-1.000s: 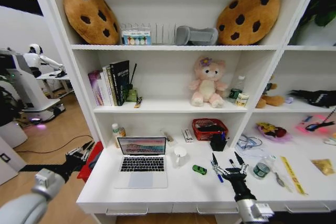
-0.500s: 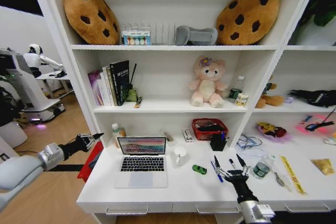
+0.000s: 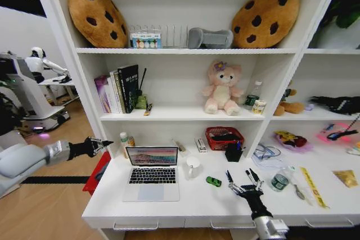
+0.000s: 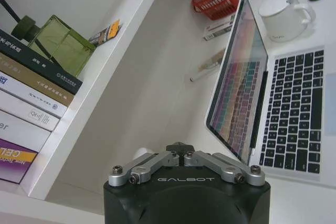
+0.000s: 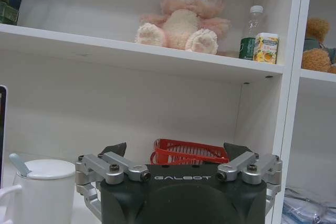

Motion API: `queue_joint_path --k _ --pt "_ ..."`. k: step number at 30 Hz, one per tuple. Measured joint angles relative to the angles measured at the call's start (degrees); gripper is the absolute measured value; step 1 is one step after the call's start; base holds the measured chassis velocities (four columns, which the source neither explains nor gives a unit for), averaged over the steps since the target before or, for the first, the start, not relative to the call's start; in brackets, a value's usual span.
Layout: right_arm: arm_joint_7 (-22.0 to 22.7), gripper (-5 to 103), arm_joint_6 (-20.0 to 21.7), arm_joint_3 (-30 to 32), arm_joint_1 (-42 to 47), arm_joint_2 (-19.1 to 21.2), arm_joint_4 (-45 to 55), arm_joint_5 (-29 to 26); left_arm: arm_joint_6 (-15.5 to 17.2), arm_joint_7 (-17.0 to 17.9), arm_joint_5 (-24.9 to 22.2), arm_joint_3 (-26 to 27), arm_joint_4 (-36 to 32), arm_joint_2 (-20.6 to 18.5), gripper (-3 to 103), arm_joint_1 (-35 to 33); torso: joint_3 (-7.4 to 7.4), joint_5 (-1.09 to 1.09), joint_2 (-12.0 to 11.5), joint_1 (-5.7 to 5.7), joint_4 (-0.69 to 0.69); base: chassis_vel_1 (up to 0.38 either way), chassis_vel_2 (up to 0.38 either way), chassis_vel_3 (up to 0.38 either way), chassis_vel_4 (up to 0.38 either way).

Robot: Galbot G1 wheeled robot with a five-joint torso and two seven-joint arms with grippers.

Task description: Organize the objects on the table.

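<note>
Right gripper: the right gripper [image 3: 243,182] hovers low over the table [image 3: 191,200], to the right of the laptop [image 3: 152,172]; its fingers are spread wide with nothing between them.
Left gripper: the left gripper [image 3: 102,142] hangs in the air off the table's end, to the left of the laptop and about level with its screen; its fingers are drawn together and hold nothing.
Near the right gripper: blue and black pens [image 3: 251,175] lie loose on the white top just beside the spread fingers, on the side toward the laptop; whether a fingertip touches one is hard to make out.
Toy car: the tiny green toy car [image 3: 213,181] sits between the laptop and the right gripper, apart from both.
Jar: the small green-lidded jar [image 3: 279,182] stands upright, farther from the laptop than the pens.
Laptop: silver, lid up, screen lit pink, keyboard bare; it lies square to the table's front edge.
Behind the laptop's right side: a white mug [image 3: 193,167] with a lid, and beyond it a red basket [image 3: 224,137] against the back wall.
Progress: judged from how things lie, the tidying has barely begun; pens, car and jar are all scattered, and neither gripper holds anything.
Left to do: gathering each loose piece.
</note>
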State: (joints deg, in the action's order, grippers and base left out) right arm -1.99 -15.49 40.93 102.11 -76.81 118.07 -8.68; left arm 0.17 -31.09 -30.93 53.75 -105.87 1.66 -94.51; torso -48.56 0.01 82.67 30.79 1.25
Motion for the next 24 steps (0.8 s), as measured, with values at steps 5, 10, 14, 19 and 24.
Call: queue_joint_path --k 5,10,14,19,24 --pt "-0.2 100 -0.6 0.1 0.1 -0.9 -0.2 0.6 -0.1 0.7 -0.2 1.0 1.7 -4.1 0 -2.2 0.00 -0.01 0.0 0.00 -0.01 0.000 0.000 0.000 0.000" --pt "-0.2 100 -0.6 0.1 0.1 -0.8 -0.2 0.8 0.0 2.7 -4.1 1.9 -0.5 -5.9 0 -2.7 0.00 -0.01 0.0 0.00 0.00 0.000 0.000 0.000 0.000" --pt "-0.2 100 -0.5 0.0 -0.2 -0.7 -0.1 0.7 1.1 6.4 -10.4 2.3 -2.3 -6.6 0 -2.8 0.00 0.00 0.0 0.00 0.01 0.000 0.000 0.000 0.000" --pt "-0.2 100 -0.4 -0.1 -0.2 -0.8 0.1 0.7 2.9 12.3 -15.7 2.7 -2.7 -6.4 0 -2.7 0.00 0.00 0.0 0.00 -0.01 0.000 0.000 0.000 0.000" --pt "-0.2 100 -0.5 0.0 -0.1 -0.7 0.0 0.7 2.6 12.2 -12.5 3.0 0.1 -6.3 0 -2.6 0.00 -0.02 0.0 0.00 -0.01 0.000 0.000 0.000 0.000"
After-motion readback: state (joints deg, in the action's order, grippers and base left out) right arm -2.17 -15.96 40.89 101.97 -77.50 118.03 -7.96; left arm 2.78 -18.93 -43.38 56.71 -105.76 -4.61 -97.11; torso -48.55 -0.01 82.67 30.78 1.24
